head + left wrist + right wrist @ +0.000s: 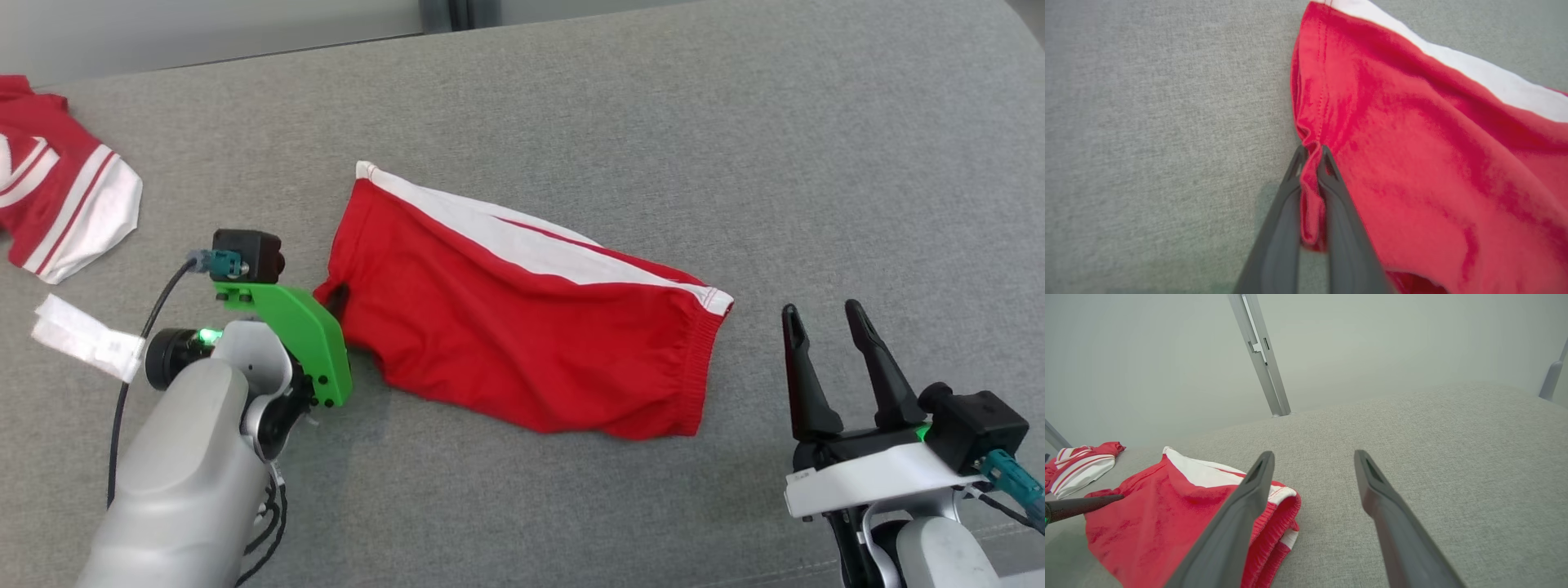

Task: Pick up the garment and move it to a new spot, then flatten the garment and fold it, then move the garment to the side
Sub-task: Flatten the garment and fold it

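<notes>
Left pincer [1310,152] reaches in low, fingers pinching a hem fold of the red shorts with white side stripe [522,327], mid grey fabric-covered bench [735,122]. Right pincer [819,310] spread, empty, near the shorts' waistband. Bright red T-shirt with striped white sleeves [57,196] lies crumpled at the bench's far left. Pale wall [1412,335] behind.

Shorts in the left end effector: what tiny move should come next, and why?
Probably lift the left end effector a little. Its fingers are shut on a fold at the edge of the shorts, while the rest lies rumpled on the grey surface. The right end effector is open, apart from them, so the left must raise them.
</notes>
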You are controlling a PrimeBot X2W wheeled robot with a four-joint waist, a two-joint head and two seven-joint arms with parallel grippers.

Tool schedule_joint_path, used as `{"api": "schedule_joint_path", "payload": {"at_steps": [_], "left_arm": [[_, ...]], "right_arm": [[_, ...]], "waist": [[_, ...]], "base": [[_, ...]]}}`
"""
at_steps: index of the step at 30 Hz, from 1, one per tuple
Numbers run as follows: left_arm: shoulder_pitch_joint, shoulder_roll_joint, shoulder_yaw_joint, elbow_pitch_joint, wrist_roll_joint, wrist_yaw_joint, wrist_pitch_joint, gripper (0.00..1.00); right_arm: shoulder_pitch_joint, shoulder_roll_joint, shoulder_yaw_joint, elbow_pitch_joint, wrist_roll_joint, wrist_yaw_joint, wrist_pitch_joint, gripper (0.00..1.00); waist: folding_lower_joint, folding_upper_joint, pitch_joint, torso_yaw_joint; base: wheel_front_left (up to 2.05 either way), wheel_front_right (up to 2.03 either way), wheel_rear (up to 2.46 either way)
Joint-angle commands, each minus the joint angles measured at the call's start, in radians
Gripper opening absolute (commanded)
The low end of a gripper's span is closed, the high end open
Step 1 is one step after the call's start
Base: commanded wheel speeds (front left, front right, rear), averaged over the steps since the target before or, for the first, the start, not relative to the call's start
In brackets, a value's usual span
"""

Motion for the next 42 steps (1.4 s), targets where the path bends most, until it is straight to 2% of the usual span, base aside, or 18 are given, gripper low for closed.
{"api": "schedule_joint_path", "payload": {"at_steps": [1,13,17,24,25,26,27,36,42], "left_arm": [[0.04,0.007,0.007,-0.019,-0.011,0.004,-0.016,0.0],[0.301,-0.009,0.042,-0.261,-0.064,0.103,-0.086,0.0],[0.377,-0.013,0.054,-0.342,-0.075,0.143,-0.103,0.0],[0.463,-0.02,0.063,-0.405,-0.075,0.18,-0.145,0.0],[0.468,-0.021,0.064,-0.408,-0.07,0.186,-0.157,0.31],[0.471,-0.022,0.064,-0.409,-0.066,0.19,-0.168,0.75],[0.474,-0.023,0.065,-0.41,-0.058,0.192,-0.184,1.0],[0.439,-0.026,0.062,-0.434,0.019,0.183,-0.382,1.0],[0.454,-0.03,0.063,-0.434,0.062,0.201,-0.468,1.0]], "right_arm": [[0.015,-0.002,-0.017,-0.009,-0.012,0.0,0.004,1.0],[0.044,-0.002,-0.066,-0.041,-0.037,0.0,0.067,1.0],[0.05,-0.002,-0.061,-0.037,-0.032,0.0,0.079,1.0],[0.052,-0.002,-0.047,-0.024,-0.035,0.0,0.091,1.0],[0.05,-0.002,-0.046,-0.02,-0.036,0.0,0.092,1.0],[0.049,-0.002,-0.045,-0.016,-0.036,0.0,0.093,1.0],[0.048,-0.002,-0.044,-0.011,-0.035,0.0,0.094,1.0],[0.039,-0.002,-0.046,0.04,-0.034,0.0,0.099,1.0],[0.054,-0.002,-0.048,0.073,-0.027,0.0,0.129,1.0]], "waist": [[0.0,0.0,-0.038,0.048],[0.0,0.0,-0.117,0.176],[0.0,0.0,-0.129,0.187],[0.0,0.0,-0.141,0.18],[0.0,0.0,-0.143,0.178],[0.0,0.0,-0.145,0.175],[0.0,0.0,-0.148,0.173],[0.0,0.0,-0.167,0.158],[0.0,0.0,-0.187,0.158]], "base": [[0.0,0.0,0.0],[0.0,0.0,0.0],[0.0,0.0,0.0],[0.0,0.0,0.0],[0.0,0.0,0.0],[0.0,0.0,0.0],[0.0,0.0,0.0],[0.0,0.0,0.0],[0.0,0.0,0.0]]}}
